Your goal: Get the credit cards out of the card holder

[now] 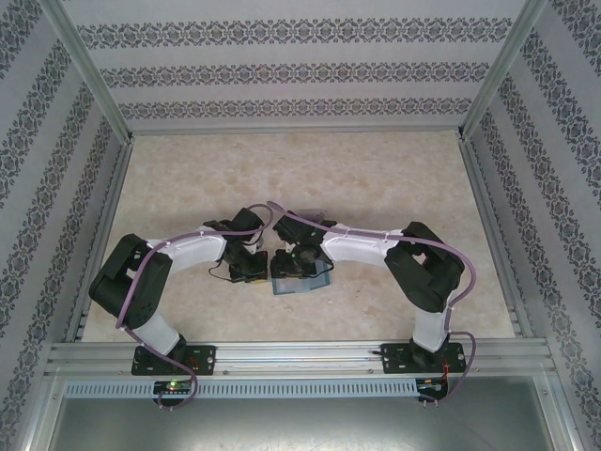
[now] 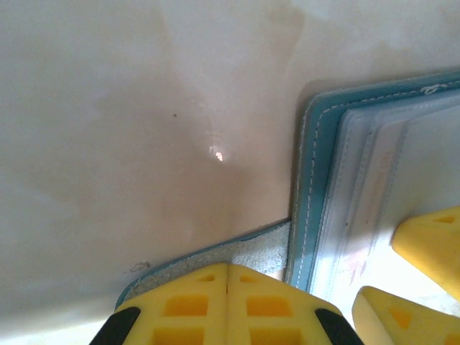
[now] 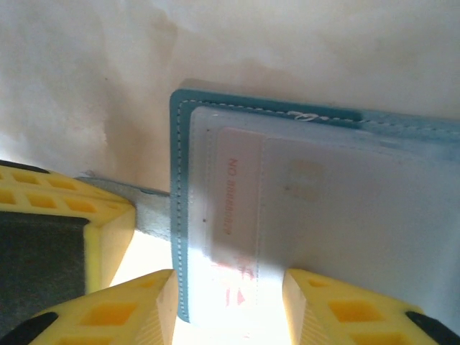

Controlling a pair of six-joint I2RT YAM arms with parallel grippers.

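Over the open card holder (image 3: 180,180) the right gripper (image 3: 228,287), jaws apart, straddles a pocketed credit card (image 3: 345,215) while the left gripper (image 2: 228,277), jaws together, pins the tab (image 2: 251,248); pinching it out should follow

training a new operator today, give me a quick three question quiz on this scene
1. The left gripper's shut tips rest on: A the card holder's side tab, B a loose card, C nothing?
2. True or false: the right gripper is open over the card holder.
3. Fill in: the red-printed credit card sits ___ the holder's pocket.
Key: 1 A; 2 true; 3 inside.
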